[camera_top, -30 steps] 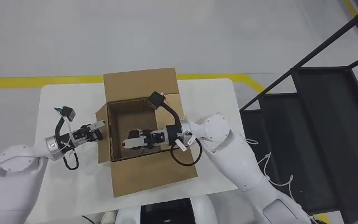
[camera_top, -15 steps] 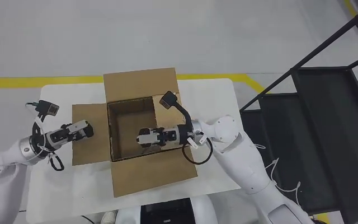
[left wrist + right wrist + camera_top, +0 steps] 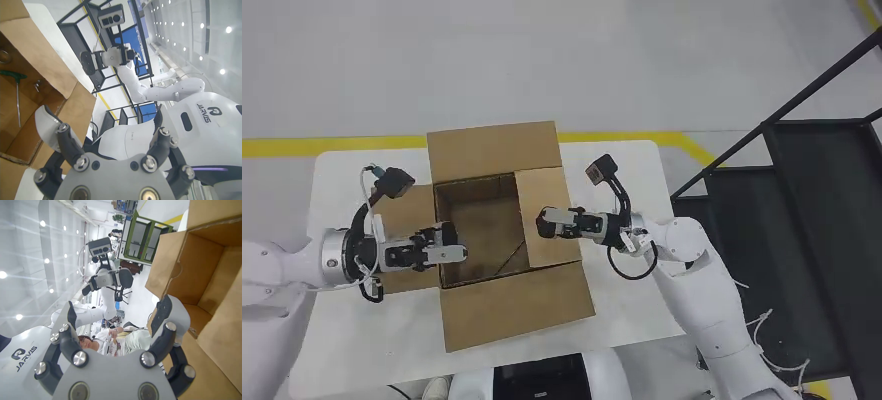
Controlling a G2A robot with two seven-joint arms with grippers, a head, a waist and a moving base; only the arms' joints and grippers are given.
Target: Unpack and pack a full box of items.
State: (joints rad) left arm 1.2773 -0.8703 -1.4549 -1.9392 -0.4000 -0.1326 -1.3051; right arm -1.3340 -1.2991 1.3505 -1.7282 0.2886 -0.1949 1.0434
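Box: cardboard, flaps open, at the middle of the table.
Top view: left gripper at the box's left rim, right gripper over the right flap; contents indistinct.
Left wrist view: claw spread; inside the box a green-handled hex key, a small metal part and a ring cut off at the edge.
Right wrist view: claw spread beside the box wall; the box floor is mostly hidden.

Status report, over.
Left gripper open, at box edge. Right gripper open, over a flap. Box flaps open; green-handled hex key inside. No obstruction seen.

metal ring edge-cropped, tiny metal piece — unidentifiable
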